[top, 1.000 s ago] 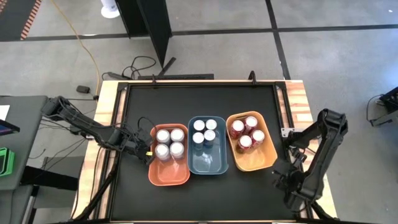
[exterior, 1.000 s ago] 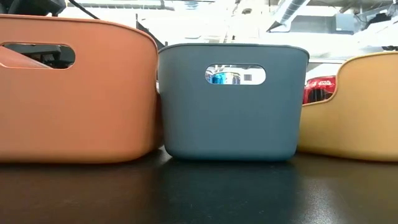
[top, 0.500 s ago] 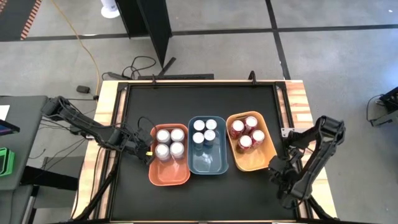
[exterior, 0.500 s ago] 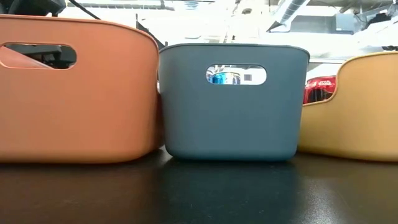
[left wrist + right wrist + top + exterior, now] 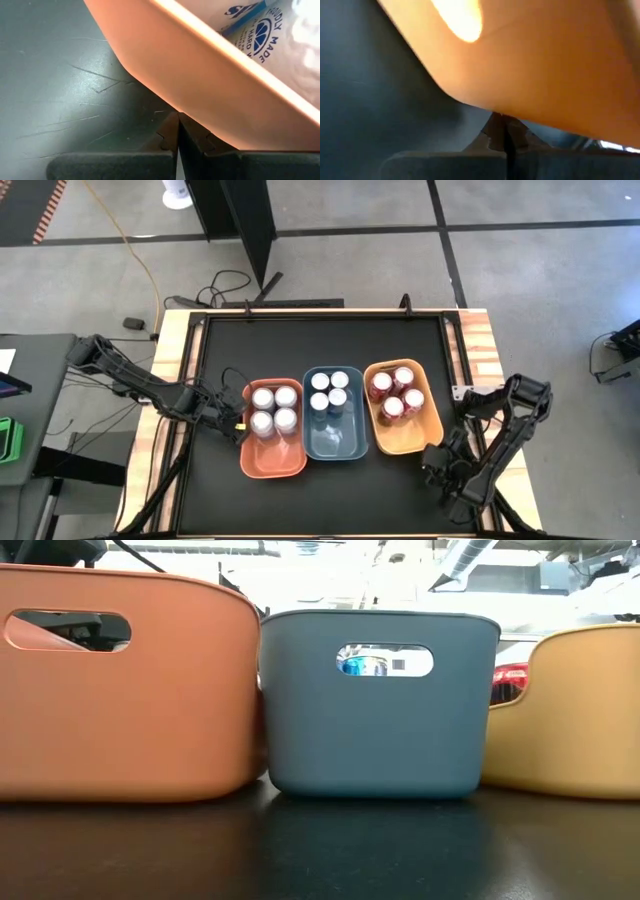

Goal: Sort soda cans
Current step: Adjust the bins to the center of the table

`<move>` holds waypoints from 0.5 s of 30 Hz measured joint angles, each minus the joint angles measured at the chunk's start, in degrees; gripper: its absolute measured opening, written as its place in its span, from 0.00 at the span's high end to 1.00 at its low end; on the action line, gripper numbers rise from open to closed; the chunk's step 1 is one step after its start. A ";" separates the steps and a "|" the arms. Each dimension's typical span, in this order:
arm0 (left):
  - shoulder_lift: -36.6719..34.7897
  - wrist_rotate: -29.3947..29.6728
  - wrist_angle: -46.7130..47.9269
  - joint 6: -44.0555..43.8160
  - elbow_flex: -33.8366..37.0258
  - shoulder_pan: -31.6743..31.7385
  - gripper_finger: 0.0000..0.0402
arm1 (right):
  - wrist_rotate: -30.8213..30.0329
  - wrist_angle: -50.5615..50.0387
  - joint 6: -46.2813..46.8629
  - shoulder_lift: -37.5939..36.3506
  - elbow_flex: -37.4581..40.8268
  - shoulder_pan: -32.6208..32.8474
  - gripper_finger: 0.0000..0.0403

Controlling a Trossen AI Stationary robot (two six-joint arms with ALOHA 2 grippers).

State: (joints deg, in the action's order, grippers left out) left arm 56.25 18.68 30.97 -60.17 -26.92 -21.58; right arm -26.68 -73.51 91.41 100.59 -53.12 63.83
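Three bins stand side by side mid-table, each resting on its base. The orange bin holds several silver-white soda cans, the blue bin holds blue cans, and the yellow bin holds red cans. My left gripper is shut at the orange bin's left wall. My right gripper is shut low at the yellow bin's near right corner. A white can shows over the rim in the left wrist view. My left gripper sets its shut fingertips against the orange bin's left outer wall, low down near the table. It comes slanting down from the table's left. The bin stands flat on the table. My right gripper has its shut tips at the yellow bin's lower wall, slanting down from the near right. Whether they touch it, I cannot tell.
The black tabletop lies bare beyond the bins toward the far edge. Its wooden border runs along the right side. Cables trail by my left arm. In the low view the three bins fill the width.
My right gripper has come down and toward the table's left, nearing the yellow bin's near right corner, and its wrist has rolled somewhat. In the low view the orange and blue bins have crept slightly toward the table's right.
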 joint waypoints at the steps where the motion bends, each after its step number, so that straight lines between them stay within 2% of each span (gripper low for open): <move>1: 0.00 0.04 -0.20 0.18 0.02 0.02 1.00 | -0.52 0.73 -0.81 0.01 -0.09 -0.20 1.00; 15: -0.11 -0.93 2.18 0.95 -0.07 0.04 1.00 | -3.43 11.03 -13.67 0.01 -1.45 -3.77 1.00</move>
State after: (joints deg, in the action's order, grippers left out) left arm 56.14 17.75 33.15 -59.22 -26.99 -21.54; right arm -30.11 -62.48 77.74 100.60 -54.57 60.06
